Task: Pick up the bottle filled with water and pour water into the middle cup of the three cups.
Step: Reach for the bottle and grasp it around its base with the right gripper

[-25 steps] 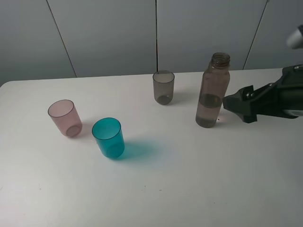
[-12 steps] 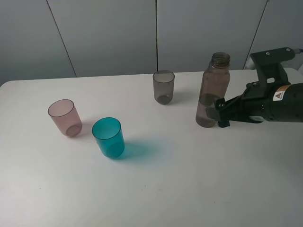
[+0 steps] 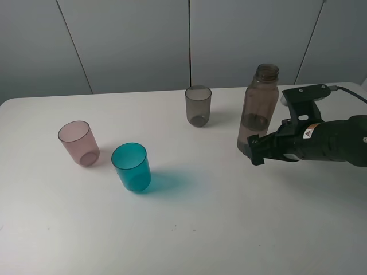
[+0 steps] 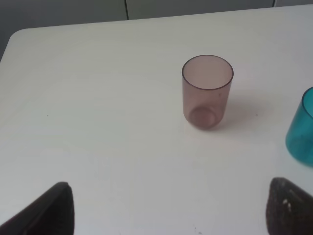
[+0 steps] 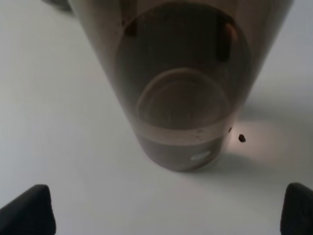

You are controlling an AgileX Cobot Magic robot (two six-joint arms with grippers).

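You are at the reach-to-grasp step: nothing is held and no water is poured yet. The bottle [image 3: 259,109] stands upright on the bench [image 3: 229,229], uncapped, on the right side, well apart from the middle cup [image 3: 132,167], the teal one between the pink cup [image 3: 78,143] and the grey cup [image 3: 198,106].

The right end effector [image 3: 256,150] sits low by the bottle's base with its jaws spread wide and nothing between them. The left end effector [image 4: 170,213] is likewise spread and empty, hanging over the bench short of the pink cup.

Next, I judge you need to advance until the bottle's body lies between the fingers, and close higher than the base, so the tall bottle does not tip on the lift.

The high view gives the layout and the carry path to the teal cup, but from it you cannot tell whether the end effector touches the bottle. The right wrist view settles that: both fingertips [image 5: 27,210] lie short of the base. It also shows the water line low in the bottle.
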